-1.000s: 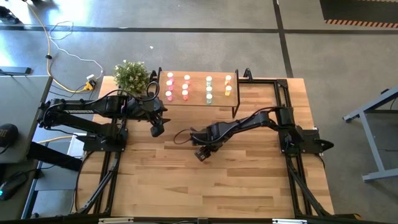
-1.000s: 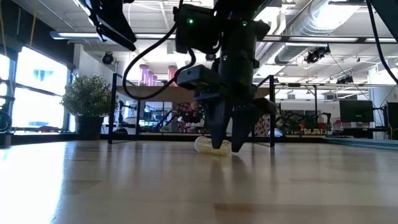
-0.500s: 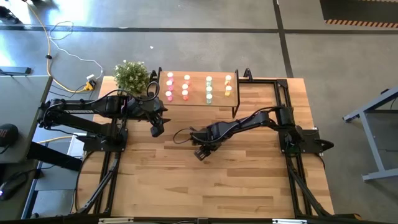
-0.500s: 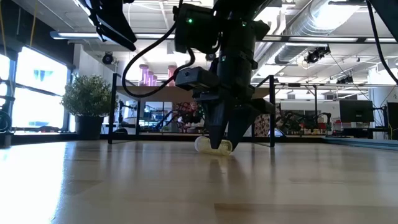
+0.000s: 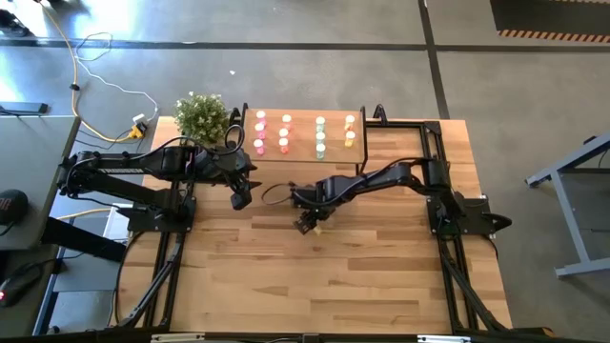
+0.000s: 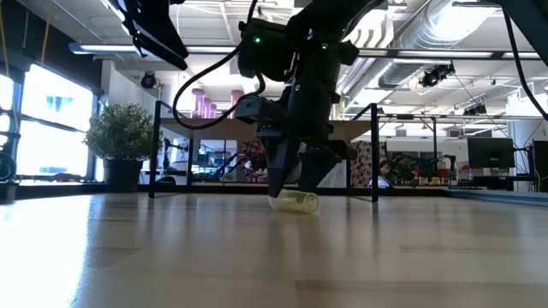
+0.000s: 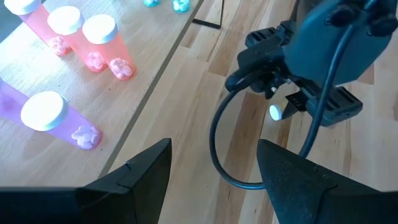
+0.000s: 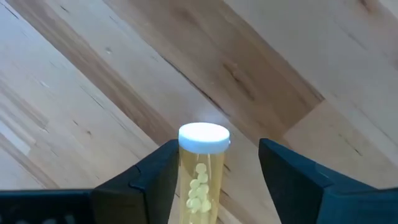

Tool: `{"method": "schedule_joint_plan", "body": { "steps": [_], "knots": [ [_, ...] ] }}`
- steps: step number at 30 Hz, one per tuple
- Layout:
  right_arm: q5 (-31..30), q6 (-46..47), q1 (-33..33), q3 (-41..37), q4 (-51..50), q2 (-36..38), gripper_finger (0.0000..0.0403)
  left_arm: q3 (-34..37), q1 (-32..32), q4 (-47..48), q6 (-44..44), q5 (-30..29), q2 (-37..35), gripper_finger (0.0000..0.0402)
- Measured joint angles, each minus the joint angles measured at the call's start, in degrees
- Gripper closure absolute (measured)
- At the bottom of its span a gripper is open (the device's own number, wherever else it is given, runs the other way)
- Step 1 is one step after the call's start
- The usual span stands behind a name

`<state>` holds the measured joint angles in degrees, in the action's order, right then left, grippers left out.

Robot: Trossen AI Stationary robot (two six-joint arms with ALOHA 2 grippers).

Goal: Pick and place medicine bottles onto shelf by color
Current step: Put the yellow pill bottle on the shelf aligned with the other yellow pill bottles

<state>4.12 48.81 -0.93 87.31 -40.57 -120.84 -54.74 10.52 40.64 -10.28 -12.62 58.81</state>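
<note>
Near the middle of the pale plank tabletop [image 5: 381, 286]: one small clear-yellow cylindrical medicine bottle with a flat white cap [image 8: 203, 168], lying on its side on the bare wood, small pale tablets visible through its wall; right gripper [image 6: 292, 185] poised directly over it, its two dark fingers spread to either side of the bottle's body with clear gaps, released, grasping nothing; left gripper [image 5: 240, 198] waiting near the front left corner of the shelf, fingers spread, empty. Raised light-wood shelf on thin black legs [image 5: 335, 152], at the far edge of the table: rows of upright capped bottles already sorted, pink and red-orange [image 7: 99, 43] toward the left, pale green and yellow toward the right; small green potted shrub [image 5: 201, 115] just beside its left end. Handling, by judgement: bottle light, rigid, smooth plastic; round and free to roll across the planks, so liable to slip or skate if pinched off-centre; best taken across the middle of the barrel, below the cap, fingers square to its long axis; contents loose and likely to shift. Surfaces: tabletop matt, grained, jointed planks; fingers hard, dark, wedge-shaped.
</note>
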Motion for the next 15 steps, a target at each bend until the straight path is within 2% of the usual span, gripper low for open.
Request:
{"method": "schedule_joint_plan", "body": {
  "steps": [15],
  "knots": [
    [0.4, -0.4, 0.3, 0.0, 1.9, 0.0, 0.0189, 0.0, 0.0, 0.0, 0.5, 0.0, 0.0, 0.0174]
  ]
}}
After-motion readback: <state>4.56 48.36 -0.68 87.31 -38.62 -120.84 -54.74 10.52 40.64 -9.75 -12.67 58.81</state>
